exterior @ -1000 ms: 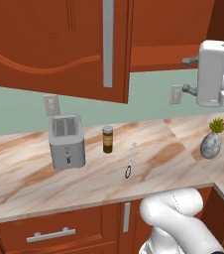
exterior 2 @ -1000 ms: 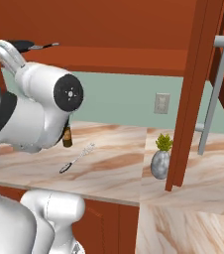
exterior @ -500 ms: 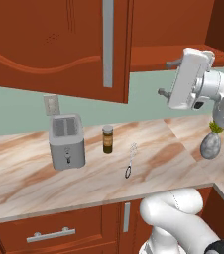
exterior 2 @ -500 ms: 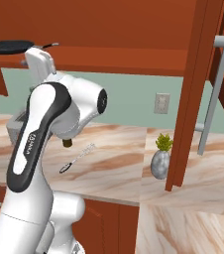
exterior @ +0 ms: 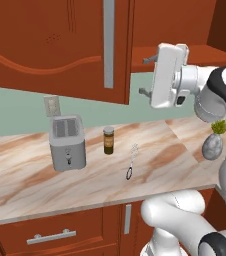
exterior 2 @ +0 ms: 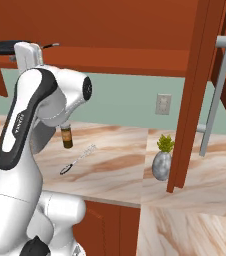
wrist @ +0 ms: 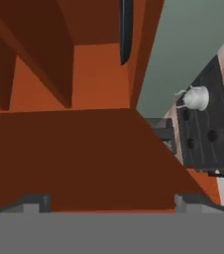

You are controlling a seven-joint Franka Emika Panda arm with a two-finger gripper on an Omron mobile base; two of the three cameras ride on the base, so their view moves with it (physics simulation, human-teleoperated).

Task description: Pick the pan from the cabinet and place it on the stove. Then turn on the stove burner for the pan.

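Jaws are spread wide, nothing in them, gripper (exterior: 146,76) up at the open cabinet (exterior: 60,45). The pan (exterior 2: 10,46) sits on the cabinet shelf, mostly hidden behind the hand. Stove (wrist: 206,136) with a white kettle (wrist: 195,98) is cut off at the hand view's edge. Toaster (exterior: 67,142), jar (exterior: 108,140), whisk (exterior: 131,162) on the counter (exterior: 30,185).

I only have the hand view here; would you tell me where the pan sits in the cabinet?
Observer: In the right base view the pan rests on the cabinet shelf, handle pointing right.
Operator: Thank you. Is the gripper holding anything?
Observer: No. In the left base view the gripper is open and empty, level with that shelf.
Operator: What lies on the counter below?
Observer: A whisk lies on the counter, roughly beneath it.
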